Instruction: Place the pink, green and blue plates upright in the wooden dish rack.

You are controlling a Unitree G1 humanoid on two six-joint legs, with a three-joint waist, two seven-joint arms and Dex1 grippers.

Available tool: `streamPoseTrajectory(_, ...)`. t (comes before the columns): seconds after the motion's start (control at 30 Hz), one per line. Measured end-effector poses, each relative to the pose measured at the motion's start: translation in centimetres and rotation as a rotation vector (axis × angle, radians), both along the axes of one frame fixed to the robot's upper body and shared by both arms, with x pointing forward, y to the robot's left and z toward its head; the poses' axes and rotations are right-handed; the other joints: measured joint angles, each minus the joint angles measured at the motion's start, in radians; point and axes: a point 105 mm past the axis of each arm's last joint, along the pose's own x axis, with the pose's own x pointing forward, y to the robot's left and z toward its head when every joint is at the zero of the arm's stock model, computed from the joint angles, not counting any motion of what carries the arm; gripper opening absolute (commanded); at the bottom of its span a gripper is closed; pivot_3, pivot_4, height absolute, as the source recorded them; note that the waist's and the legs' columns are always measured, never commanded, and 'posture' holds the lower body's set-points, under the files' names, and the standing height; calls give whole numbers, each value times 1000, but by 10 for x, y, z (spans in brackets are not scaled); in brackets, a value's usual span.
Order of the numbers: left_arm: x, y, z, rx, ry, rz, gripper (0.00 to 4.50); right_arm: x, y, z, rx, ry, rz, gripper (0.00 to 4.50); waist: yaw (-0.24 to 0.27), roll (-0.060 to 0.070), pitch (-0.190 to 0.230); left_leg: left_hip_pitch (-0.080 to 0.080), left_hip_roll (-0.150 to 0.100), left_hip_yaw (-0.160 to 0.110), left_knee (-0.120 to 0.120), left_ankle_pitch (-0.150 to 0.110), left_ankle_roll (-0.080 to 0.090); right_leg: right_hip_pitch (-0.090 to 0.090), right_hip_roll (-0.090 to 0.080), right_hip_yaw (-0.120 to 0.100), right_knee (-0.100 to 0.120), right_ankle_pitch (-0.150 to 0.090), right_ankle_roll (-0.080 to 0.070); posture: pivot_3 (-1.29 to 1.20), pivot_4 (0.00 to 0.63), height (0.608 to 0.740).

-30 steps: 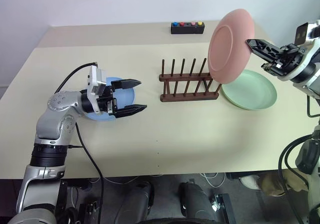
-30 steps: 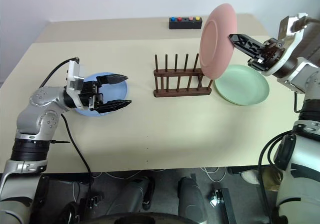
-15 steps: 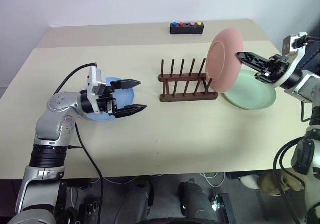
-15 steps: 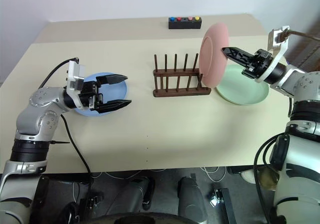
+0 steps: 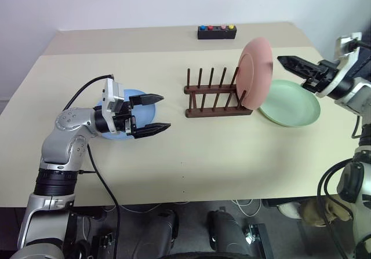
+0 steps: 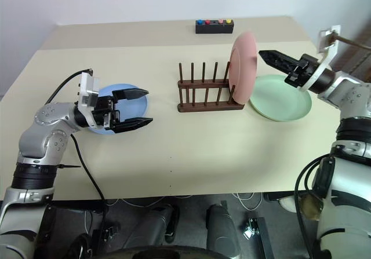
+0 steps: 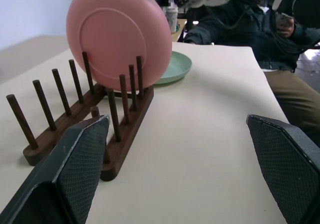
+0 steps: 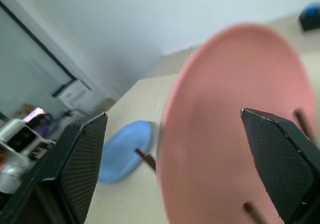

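Left eye view showed me the pink plate [image 5: 255, 73] standing on edge in the end slot of the wooden dish rack [image 5: 218, 94], the end nearest the green plate [image 5: 290, 103], which lay flat on the table [image 5: 203, 154] just beside the rack. My right gripper [image 5: 291, 65] hung beside the pink plate's rim, apart from it, fingers spread and holding nothing. My left gripper [image 5: 149, 113] hovered level over the blue plate [image 5: 134, 118], also spread wide and empty, pointing toward the rack. A small black box with coloured buttons [image 5: 217, 32] sat at the far edge of the table. Right eye view gave me the same layout, with the pink plate leaning slightly toward the rack's pegs. Left wrist view looked along the table at the rack's two rows of pegs, the pink plate upright between the last pegs, its underside facing me, and the green plate flat behind it; the two fingers stood far apart with nothing between them, and a seated person [image 7: 260, 28] was in the background. Right wrist view was blurred, but I made out the pink plate's face close ahead between my spread fingers, untouched, and the blue plate beyond.
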Motion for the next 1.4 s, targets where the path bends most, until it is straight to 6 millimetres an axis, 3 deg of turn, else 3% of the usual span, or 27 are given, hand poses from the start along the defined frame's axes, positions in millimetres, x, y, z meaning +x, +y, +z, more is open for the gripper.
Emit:
streamPoseTrajectory(0.23, -1, -4, 1, -16, 7, -21, 4500, -17, -28, -11, -94, -77, -157, 4468, 7, 0, 0, 0, 0, -1, 1, 0, 0, 0, 0, 0, 1, 0, 0, 0, 150, 740)
streamPoseTrajectory(0.33, -2, -7, 0, -29, 28, -33, 4500, -36, -39, -41, -240, -15, -200, 4468, 8, 0, 0, 0, -1, 0, 1, 0, 0, 1, 0, 0, 1, 0, 0, 0, 150, 740)
streamPoseTrajectory(0.43, -4, -12, -1, -42, 36, -48, 4500, -60, -51, -92, -495, 109, -211, 4468, 3, 1, -1, 1, -1, 1, 2, 0, 0, 1, 0, 1, 3, 0, 0, 0, 150, 740)
streamPoseTrajectory(0.53, -5, -21, -4, -47, 45, -73, 4500, -67, -51, -109, -645, 130, -192, 4468, -7, 3, -1, 4, 0, 5, 3, 0, 0, 1, 0, 5, 7, 0, 0, 0, 150, 740)
streamPoseTrajectory(0.7, -2, -39, -14, -27, 43, -53, 4500, -64, -47, -126, -885, 78, -168, 4468, -20, 2, -1, 5, 0, 5, 4, 5, -2, 1, 0, 5, 11, 0, 0, 0, 150, 740)
streamPoseTrajectory(0.77, 4, -46, -24, 24, 46, 6, 4500, -49, -49, -125, -960, 41, -202, 4468, -19, 2, -1, 6, 0, 6, 4, 6, -1, 2, -1, 5, 11, 1, -1, 0, 150, 740)
streamPoseTrajectory(0.9, -5, -66, -49, 67, 85, 13, 4500, -33, -45, -124, -996, -6, -212, 4468, -16, 1, 0, 4, 0, 5, 2, 6, -1, 0, -1, 5, 11, 1, -1, 0, 150, 740)
streamPoseTrajectory(1.1, -9, -69, -47, 64, 59, 31, 4500, -23, -45, -135, -1010, 9, -198, 4468, -13, 1, 0, 4, 0, 5, 2, 7, -2, 0, -1, 4, 11, 1, -1, 0, 150, 740)
streamPoseTrajectory(1.23, -12, -73, -48, 62, 59, 30, 4500, -17, -50, -144, -1043, 47, -206, 3174, -16, 1, 0, 4, 0, 4, 2, 7, -3, 0, 0, 4, 11, 1, -2, 0, 150, 740)
streamPoseTrajectory(1.4, -12, -73, -47, 61, 52, 29, 4500, -13, -53, -154, -1100, 54, -209, 635, -17, 1, 0, 4, 0, 4, 2, 7, -3, 0, 0, 4, 12, 1, -2, 0, 150, 740)
